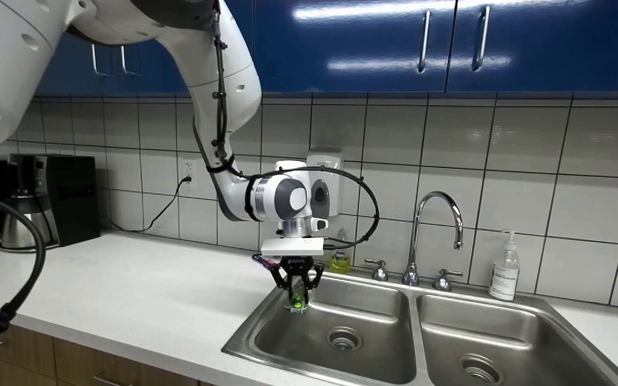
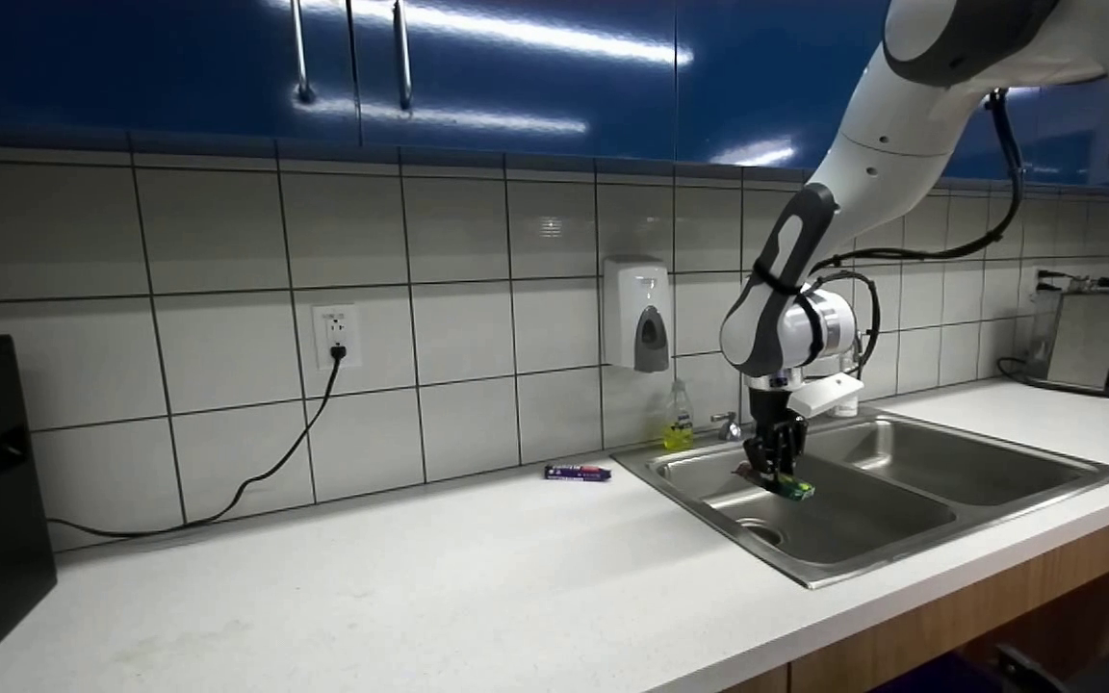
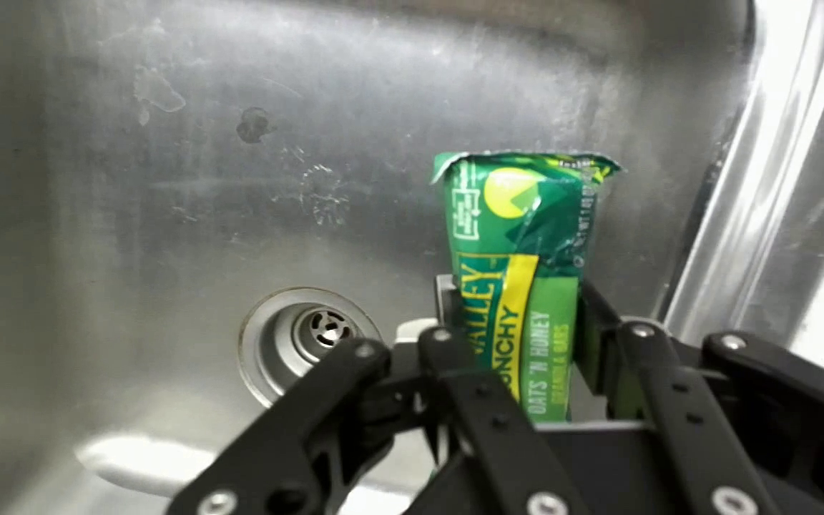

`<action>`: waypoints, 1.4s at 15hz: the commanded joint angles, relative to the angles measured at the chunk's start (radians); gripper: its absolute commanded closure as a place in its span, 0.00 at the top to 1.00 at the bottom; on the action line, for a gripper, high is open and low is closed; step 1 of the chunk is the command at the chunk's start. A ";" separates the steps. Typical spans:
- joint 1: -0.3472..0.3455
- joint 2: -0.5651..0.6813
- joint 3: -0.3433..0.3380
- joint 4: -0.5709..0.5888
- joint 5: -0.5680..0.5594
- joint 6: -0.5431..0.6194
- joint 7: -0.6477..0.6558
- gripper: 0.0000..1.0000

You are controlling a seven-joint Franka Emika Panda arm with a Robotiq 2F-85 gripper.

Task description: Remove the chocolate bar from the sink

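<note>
The granola bar, a green-wrapped packet with yellow and light markings, shows in the wrist view and in both exterior views. My gripper is shut on the bar, with one finger on each long side. It also shows in both exterior views. The bar's near end is partly hidden by the gripper. The gripper holds it over the basin of the stainless-steel sink that is beside the long counter stretch. The sink also shows in an exterior view and the wrist view.
A small purple packet lies on the white counter near the wall. A chrome faucet, a yellow soap bottle and a pump bottle stand along the sink's back. A soap dispenser hangs on the wall.
</note>
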 commanded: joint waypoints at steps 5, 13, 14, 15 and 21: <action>0.156 -0.078 0.037 -0.113 -0.124 -0.008 0.041 0.14; 0.301 -0.023 0.117 -0.126 -0.210 -0.008 0.050 0.14; 0.310 -0.016 0.123 -0.124 -0.213 -0.007 0.050 0.14; 0.318 -0.011 0.127 -0.122 -0.214 -0.009 0.050 0.14; 0.331 0.001 0.133 -0.121 -0.222 -0.010 0.046 0.64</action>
